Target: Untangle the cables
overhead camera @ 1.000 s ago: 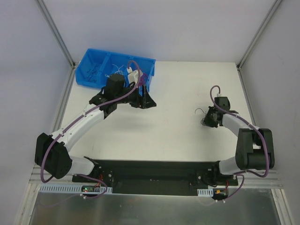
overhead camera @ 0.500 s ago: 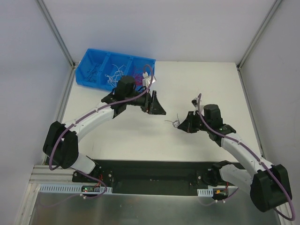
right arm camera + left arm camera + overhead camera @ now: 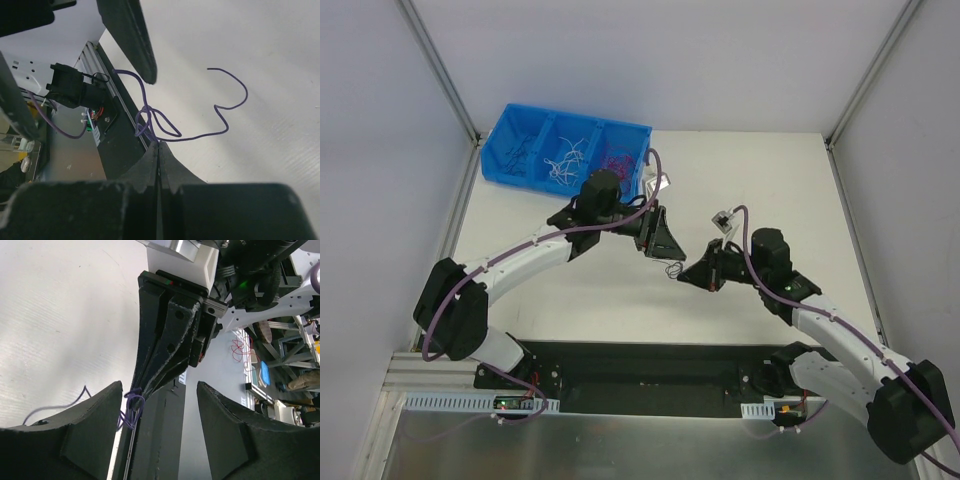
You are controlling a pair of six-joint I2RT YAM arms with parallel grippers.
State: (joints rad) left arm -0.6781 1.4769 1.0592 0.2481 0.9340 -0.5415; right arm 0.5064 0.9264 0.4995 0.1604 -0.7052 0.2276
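Note:
A dark purple curly cable (image 3: 202,134) hangs above the white table, pinched at its knotted loops by my right gripper (image 3: 159,146), which is shut on it. In the left wrist view the same cable (image 3: 132,403) shows at the tips of the right fingers (image 3: 162,347), which point in between my left gripper's (image 3: 159,390) open jaws. From above, the left gripper (image 3: 670,250) and the right gripper (image 3: 686,278) meet tip to tip at mid-table, with the cable (image 3: 673,269) between them. One left finger (image 3: 129,35) hangs just above the cable's loops.
A blue bin (image 3: 510,178) stands at the back left, with dark wires (image 3: 520,152), white wires (image 3: 565,160) and red wires (image 3: 616,160) in separate compartments. The black base plate (image 3: 640,375) runs along the near edge.
My right gripper has carried the purple cable leftward to mid-table. The left gripper has moved from the bin down and right to meet it, its jaws slightly narrower.

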